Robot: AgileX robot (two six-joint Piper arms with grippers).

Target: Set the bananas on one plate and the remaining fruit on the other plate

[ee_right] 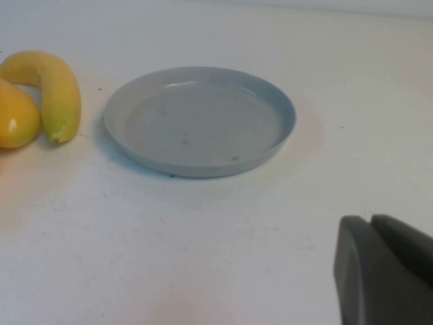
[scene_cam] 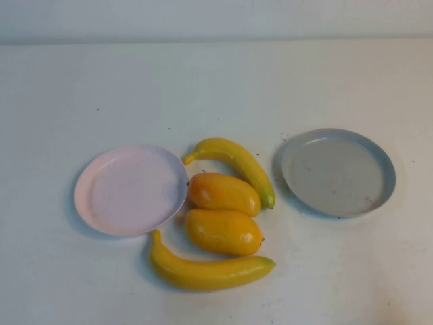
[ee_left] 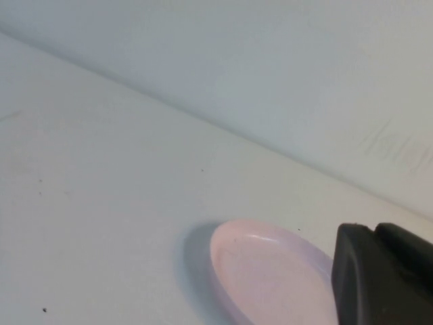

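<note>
white worktop (scene_cam: 216, 88) carries the pink plate (scene_cam: 130, 189) at 9 o'clock and grey plate (scene_cam: 337, 171) at 3 o'clock of the bananas (scene_cam: 238, 162) and mangoes (scene_cam: 223, 193), each wrist view alone showing its claw, left claw (ee_left: 382, 274) and right claw (ee_right: 382, 267), both fully shut.

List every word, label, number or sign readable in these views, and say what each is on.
None: no readable text in any view.
Pink plate, grey plate, both bananas and both oval fruits: unmarked.
Left gripper short of the pink plate and right gripper short of the grey plate: no lettering visible.
</note>
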